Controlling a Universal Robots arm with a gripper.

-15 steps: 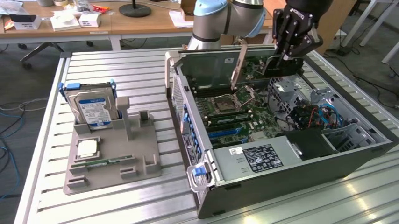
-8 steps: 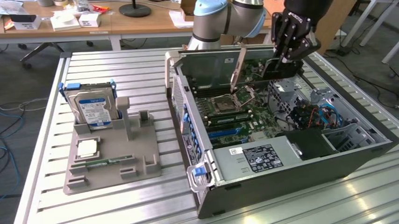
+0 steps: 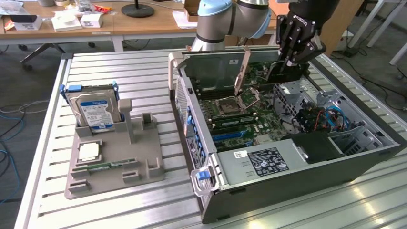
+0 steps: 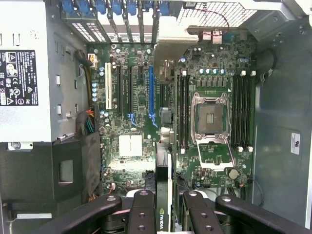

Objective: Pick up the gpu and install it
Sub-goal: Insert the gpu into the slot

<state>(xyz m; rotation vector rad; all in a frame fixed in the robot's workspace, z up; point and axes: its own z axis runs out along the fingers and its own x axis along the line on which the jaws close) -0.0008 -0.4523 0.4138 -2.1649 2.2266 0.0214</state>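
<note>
Over the open computer case [image 3: 286, 191], the gripper [image 4: 165, 207] is clamped on the gpu [image 4: 163, 165].
In the wrist view, the black fingers [image 4: 141, 214] pinch the card edge-on, a green logo on its near end. Past it lies the motherboard [image 4: 131, 97], with the card hanging between the blue slot [image 4: 151, 92] and the CPU socket [image 4: 210, 117]. The exterior view adds the slatted table [image 3: 114, 67]. Near its edge on the exterior view's left, right beside the case, a grey holder [image 3: 114, 167] carries an upright hard drive [image 3: 95, 112].

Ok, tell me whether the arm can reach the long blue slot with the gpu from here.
Probably yes. The fingers hold the gpu edge-on above the open case, and the blue slot lies bare on the motherboard, with no cable or card across it.
</note>
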